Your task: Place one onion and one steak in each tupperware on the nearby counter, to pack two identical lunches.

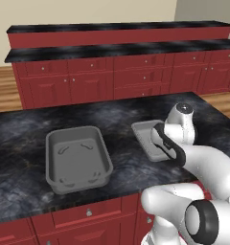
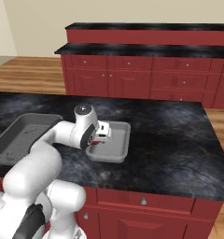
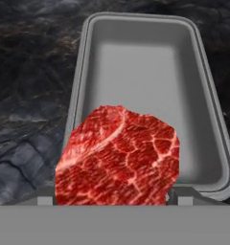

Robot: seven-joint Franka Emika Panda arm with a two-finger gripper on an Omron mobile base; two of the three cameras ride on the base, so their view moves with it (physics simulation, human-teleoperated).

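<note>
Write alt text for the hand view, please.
A bright red marbled steak sits close to the camera, held in the pincer above the near end of a shallow light grey tupperware. The tupperware's floor is bare, and it rests on a black marbled counter.

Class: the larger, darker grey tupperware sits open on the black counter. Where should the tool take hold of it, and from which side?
Grip the larger tupperware by one long wall near its middle, coming straight down from above. It lies flat and lidless, so a thin upright wall can pass between open jaws; the whole body looks too wide to span.
</note>
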